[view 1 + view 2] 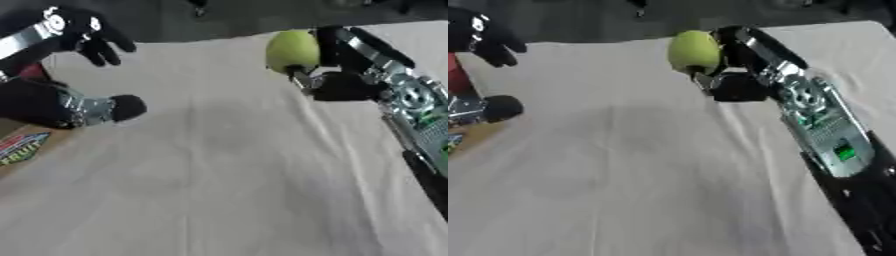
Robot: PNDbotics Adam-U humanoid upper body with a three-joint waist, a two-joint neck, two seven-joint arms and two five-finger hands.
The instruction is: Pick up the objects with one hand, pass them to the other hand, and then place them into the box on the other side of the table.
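Note:
A round yellow-green fruit (291,50) is held up over the far middle of the table. My right hand (343,86) reaches in from the right and is shut on it, with one black finger behind the fruit and the thumb below it. My left hand (39,102) is at the left edge, apart from the fruit. It is open, with its fingers (98,46) reaching right and curving down and its thumb (128,107) pointing right. A cardboard box (26,146) with a printed label lies just below the left hand.
A white cloth (227,175) covers the table, with creases near the right arm. Something red (457,76) shows behind the left hand. The table's far edge (192,40) runs along the top, with dark floor beyond.

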